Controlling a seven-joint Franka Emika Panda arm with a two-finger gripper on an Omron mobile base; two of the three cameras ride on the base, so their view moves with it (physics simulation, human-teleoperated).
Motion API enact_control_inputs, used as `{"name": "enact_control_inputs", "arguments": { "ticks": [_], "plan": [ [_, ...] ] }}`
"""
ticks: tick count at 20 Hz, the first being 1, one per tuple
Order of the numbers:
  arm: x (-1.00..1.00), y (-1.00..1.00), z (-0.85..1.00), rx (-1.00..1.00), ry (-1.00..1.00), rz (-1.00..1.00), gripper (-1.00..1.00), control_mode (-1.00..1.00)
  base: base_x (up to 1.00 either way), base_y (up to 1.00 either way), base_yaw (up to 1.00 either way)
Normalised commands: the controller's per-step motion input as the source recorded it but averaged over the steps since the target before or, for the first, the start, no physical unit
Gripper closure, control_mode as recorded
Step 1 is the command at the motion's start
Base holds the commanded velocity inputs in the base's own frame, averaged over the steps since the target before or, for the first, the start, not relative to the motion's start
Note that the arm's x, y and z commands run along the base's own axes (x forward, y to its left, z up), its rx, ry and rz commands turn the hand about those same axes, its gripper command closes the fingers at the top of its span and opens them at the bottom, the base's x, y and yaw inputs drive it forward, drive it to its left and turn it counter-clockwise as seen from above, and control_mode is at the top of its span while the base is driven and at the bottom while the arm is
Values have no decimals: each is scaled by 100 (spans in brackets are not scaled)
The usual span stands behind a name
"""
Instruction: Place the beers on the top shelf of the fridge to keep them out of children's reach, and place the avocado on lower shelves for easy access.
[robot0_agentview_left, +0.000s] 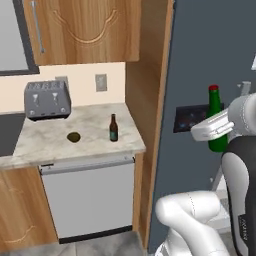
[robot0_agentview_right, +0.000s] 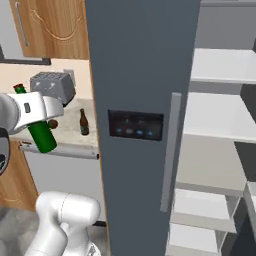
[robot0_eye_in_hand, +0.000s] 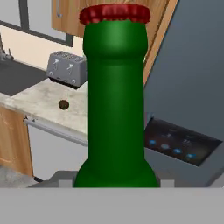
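Hand view: green bottle (robot0_eye_in_hand: 116, 100) stands clamped between jaws.

The gripper (robot0_agentview_right: 37, 119) is clamping the green bottle (robot0_agentview_right: 42, 135) in the air at the left, tilted, its red cap pointing up and left. Behind it the brown bottle (robot0_agentview_right: 84, 123) is standing upright on the marble counter (robot0_agentview_right: 70, 136), right of the grey toaster (robot0_agentview_right: 52, 86). The fridge (robot0_agentview_right: 142, 75) door is filling the middle, while white shelves (robot0_agentview_right: 220, 117) are showing at the right.
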Motion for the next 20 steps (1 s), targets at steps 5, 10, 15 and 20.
{"name": "enact_control_inputs", "arguments": {
  "ticks": [5, 10, 15, 20],
  "plan": [
    [0, 0, 0, 0, 0, 0, 100, 100, 0, -92, 0],
    [0, 0, 0, 0, 0, 0, 100, 100, 0, -75, -2],
    [0, 0, 0, 0, 0, 0, 100, 100, 0, -54, -4],
    [0, 0, 0, 0, 0, 0, 100, 100, 0, -45, -5]
  ]
}}
